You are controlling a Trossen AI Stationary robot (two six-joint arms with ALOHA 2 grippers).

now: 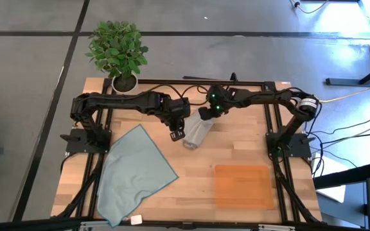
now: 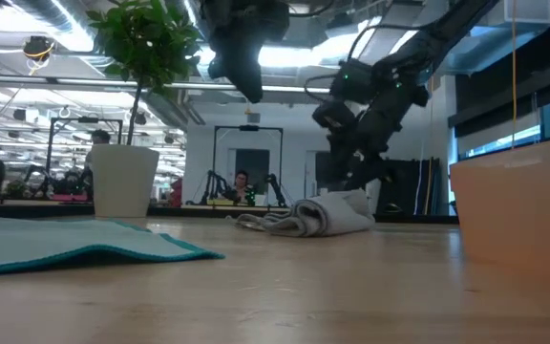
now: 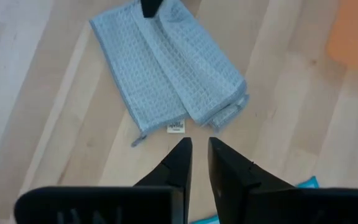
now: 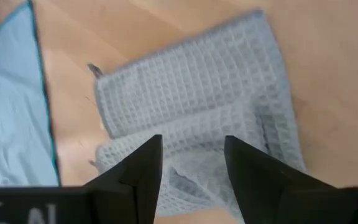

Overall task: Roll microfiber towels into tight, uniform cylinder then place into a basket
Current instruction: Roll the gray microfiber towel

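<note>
Two microfiber towels, one basket and two arms were visible on the pale wooden plank tabletop (image 1: 191,168). Hidden or unclear: in the high view the fingertips of both tools merged with dark arm links and cables, and the low view cut off the upper part of both arms. The right tool (image 4: 191,155) hung directly above the grey waffle-weave towel (image 1: 196,133), partly folded over itself into a loose bundle near the tabletop's centre; its two dark fingers stood apart with towel fabric showing between them, and whether the tips pressed on the cloth could not be made out. The left tool (image 3: 196,155) hovered just beside that towel's near edge, where a small white label (image 3: 176,127) showed; its fingers stood almost together with only a narrow slit between them and nothing held. The pale blue-green towel with a teal hem (image 1: 133,173) lay spread flat on the left side of the tabletop, one corner hanging past the front edge. The shallow translucent orange rectangular basket (image 1: 241,185) sat at the front right, well apart from both towels, with nothing visible in it. A green leafy plant in a white pot (image 1: 119,51) stood at the back left corner. The tabletop rested in a black frame on a grey floor (image 1: 31,77); the low view showed a workshop room behind, with ceiling lights, further equipment and a seated person (image 2: 242,184) in the distance.
</note>
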